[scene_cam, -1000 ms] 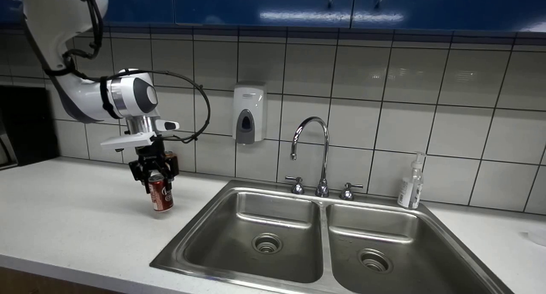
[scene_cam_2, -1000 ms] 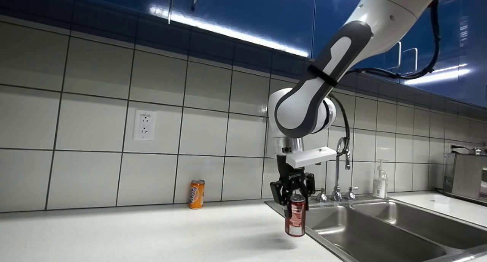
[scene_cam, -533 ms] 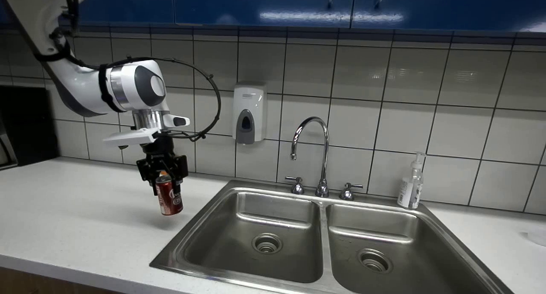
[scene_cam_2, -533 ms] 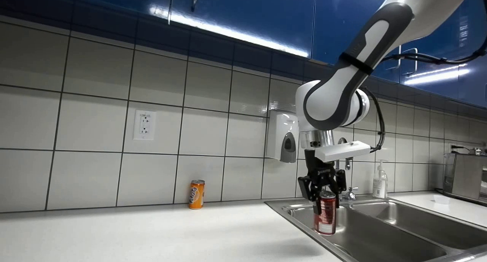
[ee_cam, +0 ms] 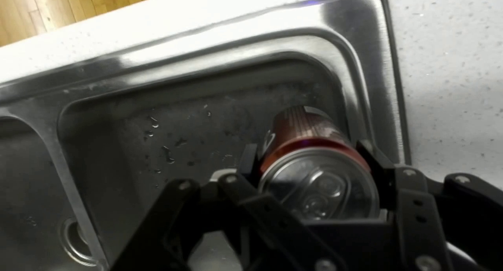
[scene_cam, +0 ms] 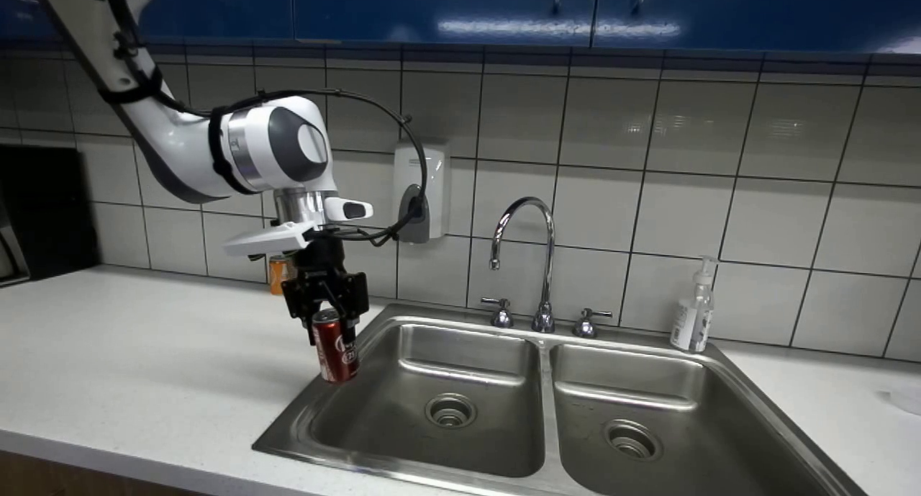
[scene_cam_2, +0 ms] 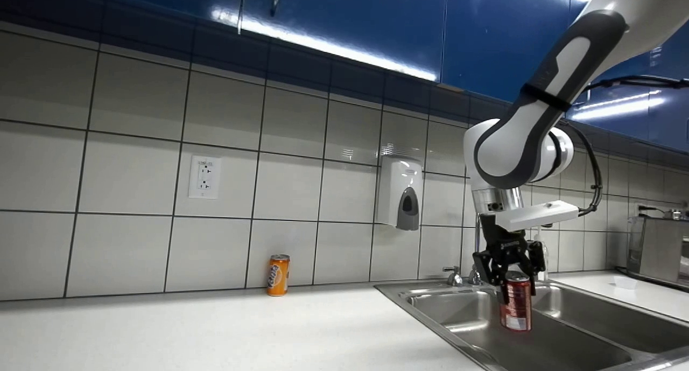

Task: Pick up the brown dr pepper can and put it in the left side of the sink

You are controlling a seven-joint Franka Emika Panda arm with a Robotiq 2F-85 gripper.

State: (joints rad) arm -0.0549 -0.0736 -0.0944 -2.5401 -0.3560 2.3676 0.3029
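The dr pepper can [scene_cam: 335,355] is dark red-brown with a silvery top and pale label marks. It also shows in an exterior view [scene_cam_2: 517,309] and in the wrist view [ee_cam: 304,125]. My gripper [scene_cam: 332,332] is shut on the can's upper part, with one finger on each side. It holds the can in the air, slightly tilted, over the outer edge of the left side of the sink [scene_cam: 381,431]. In the wrist view the steel of the left basin [ee_cam: 165,117] lies under and beside the can. The can's bottom end is hidden there.
The divider [scene_cam: 548,409] separates the narrower basin [scene_cam: 611,402]. The faucet [scene_cam: 548,265] and its handles stand behind the sink. An orange can [scene_cam_2: 278,275] stands by the wall. A pump bottle [scene_cam: 694,309] stands at the sink's back corner. A soap dispenser [scene_cam_2: 401,193] hangs on the wall.
My gripper has carried the can from above the counter across to the sink's edge. The can stays held in the fingers. The orange can has come into clearer view behind the arm.
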